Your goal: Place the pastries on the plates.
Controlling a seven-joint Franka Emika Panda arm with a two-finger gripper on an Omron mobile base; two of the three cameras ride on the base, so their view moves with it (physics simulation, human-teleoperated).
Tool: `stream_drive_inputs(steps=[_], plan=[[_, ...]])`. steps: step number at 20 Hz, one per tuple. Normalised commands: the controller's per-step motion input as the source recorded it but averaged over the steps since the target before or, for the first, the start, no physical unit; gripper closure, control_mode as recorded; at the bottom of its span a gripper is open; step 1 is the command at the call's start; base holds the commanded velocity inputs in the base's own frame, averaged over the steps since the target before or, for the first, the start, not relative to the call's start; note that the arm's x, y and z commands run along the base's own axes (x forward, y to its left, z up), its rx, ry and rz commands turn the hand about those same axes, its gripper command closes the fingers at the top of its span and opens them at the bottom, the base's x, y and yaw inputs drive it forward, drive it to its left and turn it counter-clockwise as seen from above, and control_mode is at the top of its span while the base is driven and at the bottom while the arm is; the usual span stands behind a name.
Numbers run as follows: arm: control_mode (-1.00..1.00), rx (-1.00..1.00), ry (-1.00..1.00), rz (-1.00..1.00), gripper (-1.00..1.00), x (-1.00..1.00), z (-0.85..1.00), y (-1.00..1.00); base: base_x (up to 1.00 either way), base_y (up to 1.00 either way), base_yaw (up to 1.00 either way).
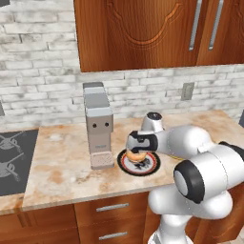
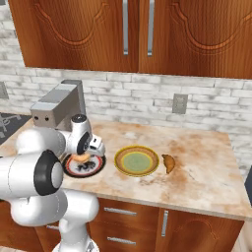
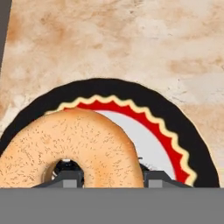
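Countertop [image 2: 206,172] lies bare right of the croissant [image 2: 169,163] and yellow plate [image 2: 137,160], while the gripper [image 3: 111,177] pinches the golden-orange doughnut [image 3: 74,146] just above the black plate [image 3: 183,127].

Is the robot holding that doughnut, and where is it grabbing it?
Yes: the gripper holds the doughnut by its ring wall over the black plate.

2 plates: 1 black plate [image 2: 93,167], 1 yellow-rimmed plate [image 2: 137,160]. 2 pastries: 1 doughnut [image 3: 74,144], 1 croissant [image 2: 169,163]. Also 1 coffee machine [image 1: 98,125], 1 wall outlet [image 2: 179,104].
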Motion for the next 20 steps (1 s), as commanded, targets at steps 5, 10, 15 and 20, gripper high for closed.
stream_drive_inputs(steps=[5,10,15,20], plan=[[-1.0,0.01,0.0,0.0,-1.0,0.0,0.27,-0.01,0.0,0.0,0.0],[-1.0,0.0,0.0,-0.02,-1.0,0.0,0.72,-0.35,0.0,0.0,0.0],[-1.0,-0.09,0.0,-0.04,-1.0,-0.06,0.54,-0.98,0.0,0.0,0.0],[-1.0,-0.23,0.0,-0.01,-1.0,-0.11,0.14,-1.0,0.0,0.0,0.0]])
